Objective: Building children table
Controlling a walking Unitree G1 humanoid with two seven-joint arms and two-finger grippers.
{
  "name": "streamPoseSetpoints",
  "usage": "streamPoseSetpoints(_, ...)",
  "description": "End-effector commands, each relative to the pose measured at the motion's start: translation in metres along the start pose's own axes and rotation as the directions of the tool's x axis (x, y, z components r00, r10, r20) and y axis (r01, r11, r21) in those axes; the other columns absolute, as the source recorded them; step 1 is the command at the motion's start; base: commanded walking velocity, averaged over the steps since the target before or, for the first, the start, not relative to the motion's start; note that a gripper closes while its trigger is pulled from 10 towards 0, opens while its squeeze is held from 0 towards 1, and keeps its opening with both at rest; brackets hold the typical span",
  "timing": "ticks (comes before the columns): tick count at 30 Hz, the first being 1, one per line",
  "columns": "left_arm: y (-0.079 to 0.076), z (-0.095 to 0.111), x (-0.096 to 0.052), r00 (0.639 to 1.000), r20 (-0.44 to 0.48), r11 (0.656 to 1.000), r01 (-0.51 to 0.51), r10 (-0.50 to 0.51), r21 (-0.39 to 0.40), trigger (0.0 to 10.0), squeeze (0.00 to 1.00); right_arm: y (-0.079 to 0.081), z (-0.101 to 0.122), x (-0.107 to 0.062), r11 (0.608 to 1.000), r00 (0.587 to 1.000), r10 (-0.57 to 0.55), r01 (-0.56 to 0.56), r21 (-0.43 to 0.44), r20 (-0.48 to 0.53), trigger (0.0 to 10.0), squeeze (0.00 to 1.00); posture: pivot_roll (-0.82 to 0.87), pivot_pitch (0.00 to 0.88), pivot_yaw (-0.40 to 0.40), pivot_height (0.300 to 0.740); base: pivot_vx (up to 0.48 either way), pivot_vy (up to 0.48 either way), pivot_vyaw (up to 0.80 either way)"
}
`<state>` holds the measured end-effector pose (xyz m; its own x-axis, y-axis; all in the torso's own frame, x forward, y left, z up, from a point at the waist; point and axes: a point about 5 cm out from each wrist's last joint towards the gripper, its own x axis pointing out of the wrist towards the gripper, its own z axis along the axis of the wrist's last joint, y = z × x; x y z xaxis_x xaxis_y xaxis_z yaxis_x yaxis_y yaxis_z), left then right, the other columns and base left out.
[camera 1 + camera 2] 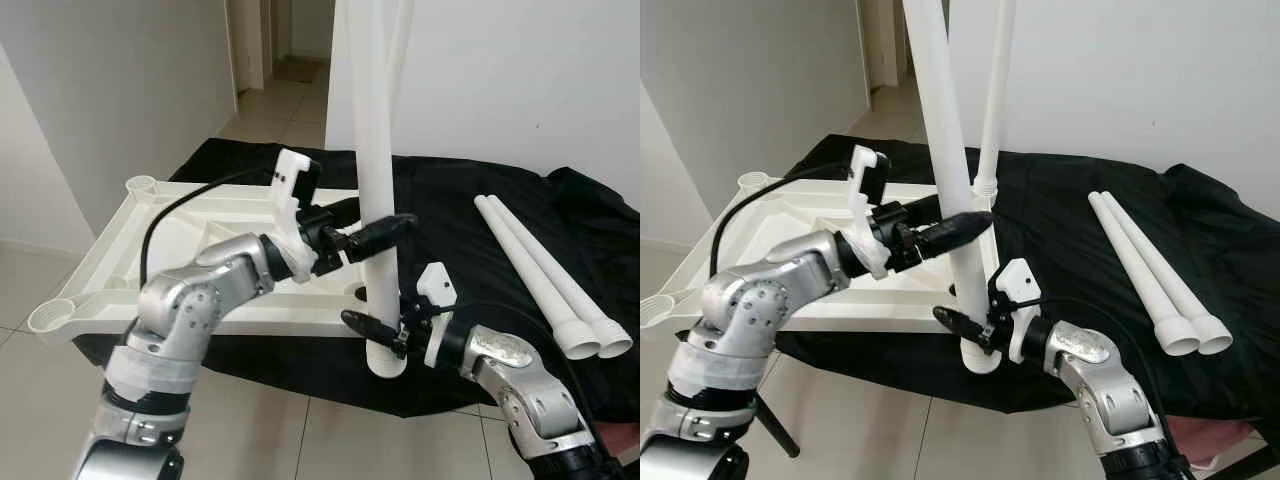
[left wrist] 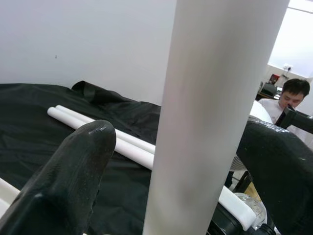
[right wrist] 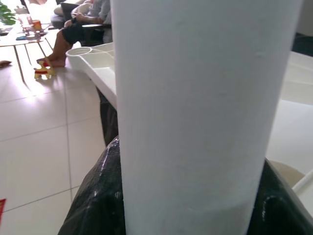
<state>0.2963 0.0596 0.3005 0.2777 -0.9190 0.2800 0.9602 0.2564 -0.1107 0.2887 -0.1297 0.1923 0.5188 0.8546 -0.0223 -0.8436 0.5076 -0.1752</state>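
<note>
Left eye view: only my right gripper clamps the upright white leg (image 1: pixel 376 150), left fingers (image 1: pixel 385 232) open around it mid-shaft, right fingers (image 1: pixel 372 326) near its flared foot, at the tabletop's (image 1: pixel 190 250) 4 o'clock corner; light, stiff, slick plastic, so grip low.

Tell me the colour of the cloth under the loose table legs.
Black: the cloth shows best in the left eye view.

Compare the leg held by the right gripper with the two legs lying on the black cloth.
The held leg stands nearly upright at the tabletop's near corner; the two loose legs lie flat, side by side, on the black cloth. Only the right gripper clamps the held leg, the left is open around it; nothing touches the loose legs. All are white tubes with one wider end.
</note>
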Motion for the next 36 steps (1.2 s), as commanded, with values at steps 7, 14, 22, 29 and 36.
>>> streamPoseSetpoints(7, -0.016, 0.002, 0.0, 0.945, -0.046, 0.945, 0.326, -0.324, 0.026, 0.0, 0.0, 0.006, -0.003, -0.005, 0.999, 0.998, 0.051, -0.051, 0.004, -0.025, 10.0, 0.0, -0.02, 0.071, 0.028, 0.74, 0.0, 0.0, 0.0)
streamPoseSetpoints(14, -0.018, 0.001, 0.0, 0.941, -0.053, 0.942, 0.334, -0.333, 0.011, 0.0, 0.0, 0.008, -0.004, -0.003, 0.998, 0.997, 0.067, -0.066, 0.019, -0.026, 10.0, 0.0, -0.02, 0.063, 0.021, 0.74, 0.0, 0.0, 0.0)
streamPoseSetpoints(22, -0.019, 0.0, -0.001, 0.945, -0.04, 0.945, 0.326, -0.326, 0.011, 0.0, 0.0, 0.007, -0.003, -0.002, 0.996, 0.997, 0.077, -0.075, 0.053, -0.021, 10.0, 0.0, -0.01, 0.051, 0.01, 0.74, 0.0, 0.0, 0.0)
streamPoseSetpoints(29, -0.022, 0.0, 0.0, 0.951, -0.059, 0.951, 0.306, -0.303, 0.049, 8.2, 0.0, 0.006, 0.0, -0.003, 0.995, 0.998, 0.07, -0.07, 0.067, -0.003, 10.0, 1.0, -0.02, 0.043, 0.011, 0.74, 0.0, 0.0, 0.0)
streamPoseSetpoints(36, -0.025, 0.012, 0.005, 0.969, -0.013, 0.965, 0.247, -0.247, 0.084, 10.0, 0.0, 0.006, 0.004, -0.006, 0.997, 0.998, 0.062, -0.062, 0.055, 0.011, 10.0, 1.0, -0.02, 0.035, 0.011, 0.74, 0.0, 0.0, 0.0)
